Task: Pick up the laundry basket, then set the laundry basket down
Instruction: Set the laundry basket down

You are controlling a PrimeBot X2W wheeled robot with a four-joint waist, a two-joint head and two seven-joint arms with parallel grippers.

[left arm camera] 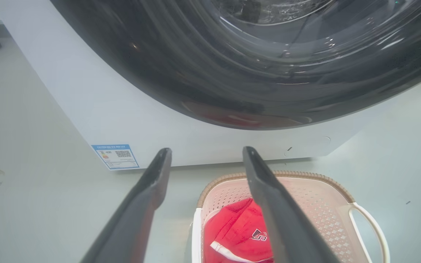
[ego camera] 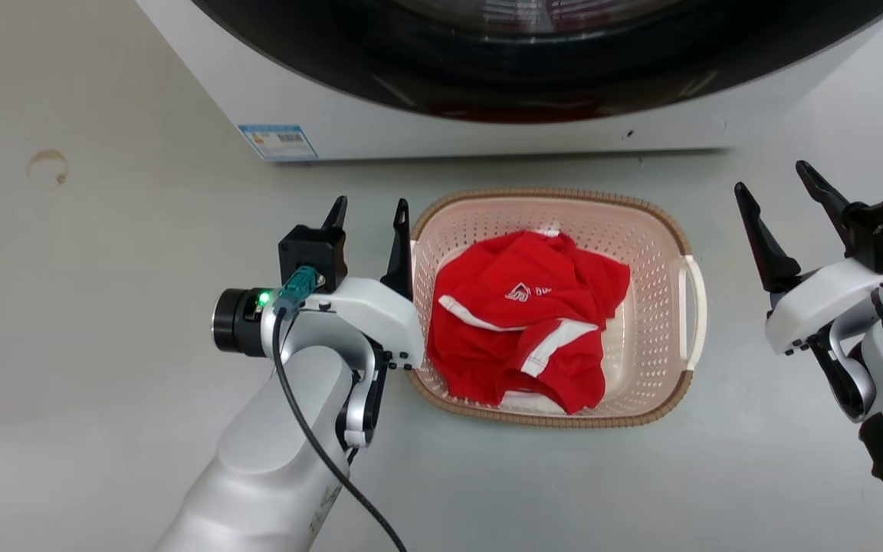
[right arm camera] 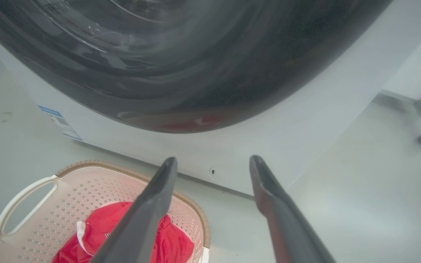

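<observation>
Laundry basket [ego camera: 652, 307] sitting unlifted on the floor [ego camera: 104, 322].
You're hovering left gripper [ego camera: 371, 207] just beside it, right gripper [ego camera: 773, 180] apart, both gaping empty.

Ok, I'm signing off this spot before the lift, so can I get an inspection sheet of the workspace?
Surface: pale grey floor, one round stain at the left.
Job's things: basket on the floor before the washer, red garment inside.
Clutter: nothing seen.
Grippers: left gripper open at the basket's left edge; right gripper open, apart from its right handle.
Cables: black cable along the left forearm.
Surroundings: washer with dark door and blue label.
</observation>
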